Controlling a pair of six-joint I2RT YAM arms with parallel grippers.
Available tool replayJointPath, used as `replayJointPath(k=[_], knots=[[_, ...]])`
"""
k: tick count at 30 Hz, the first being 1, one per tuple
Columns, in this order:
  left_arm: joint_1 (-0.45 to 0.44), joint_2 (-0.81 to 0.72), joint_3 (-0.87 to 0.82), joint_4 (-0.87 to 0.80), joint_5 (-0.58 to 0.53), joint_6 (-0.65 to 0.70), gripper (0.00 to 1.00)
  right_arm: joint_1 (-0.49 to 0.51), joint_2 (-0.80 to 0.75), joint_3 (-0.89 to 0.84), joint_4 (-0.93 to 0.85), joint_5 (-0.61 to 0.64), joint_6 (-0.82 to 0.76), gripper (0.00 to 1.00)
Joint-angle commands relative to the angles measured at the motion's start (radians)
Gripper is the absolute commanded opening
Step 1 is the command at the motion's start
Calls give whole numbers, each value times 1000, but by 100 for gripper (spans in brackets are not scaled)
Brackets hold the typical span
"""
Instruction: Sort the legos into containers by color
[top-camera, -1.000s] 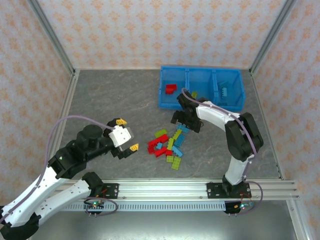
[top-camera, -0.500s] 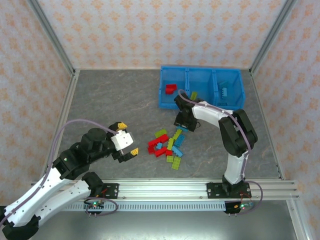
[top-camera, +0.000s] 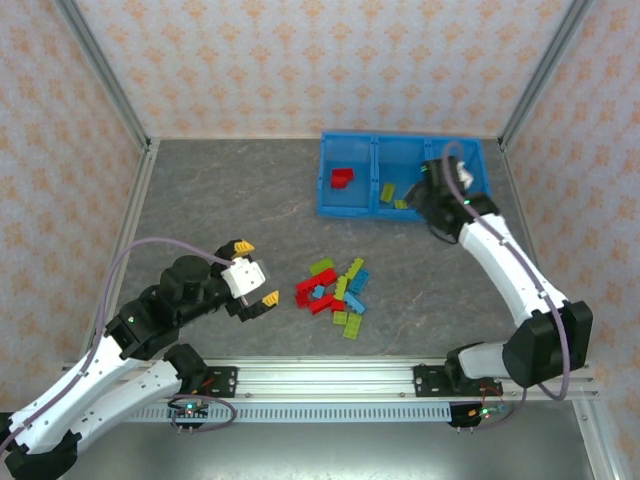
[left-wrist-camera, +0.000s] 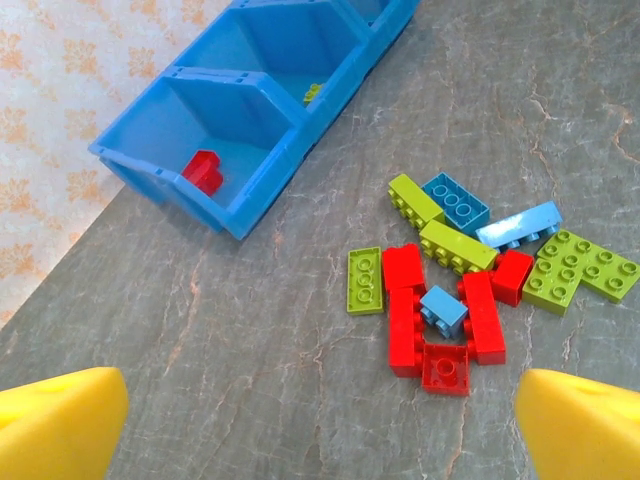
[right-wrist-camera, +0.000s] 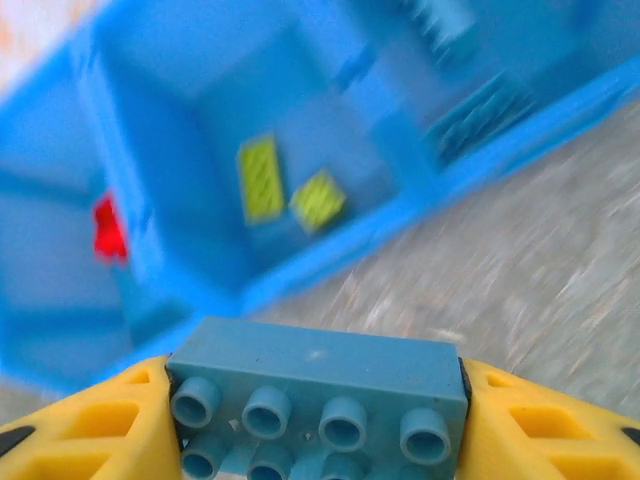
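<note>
Counter (top-camera: 220, 200): blue bin (top-camera: 345, 207) at the far right, loose legos (top-camera: 335, 290) heaped mid-counter. My left end effector (top-camera: 254, 270) is spread wide and empty, left of the legos. My right end effector (top-camera: 436, 198) hangs over the bin's near wall, clamped on a light-blue brick (right-wrist-camera: 318, 375). The brick's long axis spans finger to finger, studs toward the wrist camera.

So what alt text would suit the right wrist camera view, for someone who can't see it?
The right gripper clamps a light blue Lego brick, studs facing the camera. Beyond it, blurred, sits a blue bin: two yellow-green bricks in its middle compartment, one red brick in the next one leftward.
</note>
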Motion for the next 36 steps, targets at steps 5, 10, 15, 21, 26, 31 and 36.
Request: replayJointPath(k=[5,10,15,21,26,31,36], knots=[[3,-37,-61,72,-4,-40,100,-240,334,251,-3,-70,-84,53],[5,-43,-89,87,-23,-47,100,-296,586,474,-85,-102,-79,69],[6,-34,-98,96,-36,-53,100,-298,633,595,-168,-119,-129,87],[31,39,-70,129,-32,-175,100,-294,420,398,-121,-225,-131,92],[38,208,81,107,-27,-400,100,-233,126,140,-84,-321,-155,92],[37,429,197,139,-67,-677,100,-86,-131,-35,-155,-372,-189,91],[8,716,366,125,-33,-824,92,50,-342,-228,-146,-480,-112,90]])
